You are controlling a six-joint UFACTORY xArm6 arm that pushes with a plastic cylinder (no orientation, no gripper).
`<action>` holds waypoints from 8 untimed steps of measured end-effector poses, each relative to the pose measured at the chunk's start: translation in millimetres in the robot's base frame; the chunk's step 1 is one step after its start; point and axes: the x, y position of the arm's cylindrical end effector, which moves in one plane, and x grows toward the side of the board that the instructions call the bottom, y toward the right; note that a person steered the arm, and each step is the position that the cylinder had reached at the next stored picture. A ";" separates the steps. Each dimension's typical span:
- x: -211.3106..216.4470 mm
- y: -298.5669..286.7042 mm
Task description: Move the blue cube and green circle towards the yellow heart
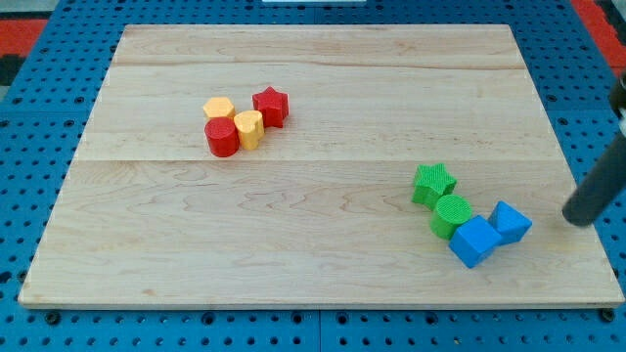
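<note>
My tip (577,217) right of blue plastic cube (474,241) and green plastic circle (452,214), not lined up for leftward shove toward yellow plastic heart (249,128); no fingers on rod.

A: What's cut off?
B: My dark straight rod (599,186) leaves the picture near the tabletop's right edge, so its upper length is lost.
A: And my tip (577,219)?
B: Blurred; its exact end is hard to place.
</note>
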 end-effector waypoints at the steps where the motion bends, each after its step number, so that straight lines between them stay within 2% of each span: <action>1: 43.1 -8.7; 3: 31.1 -125.8; 5: -35.3 -144.4; 7: -39.4 -221.1; 8: -44.0 -233.7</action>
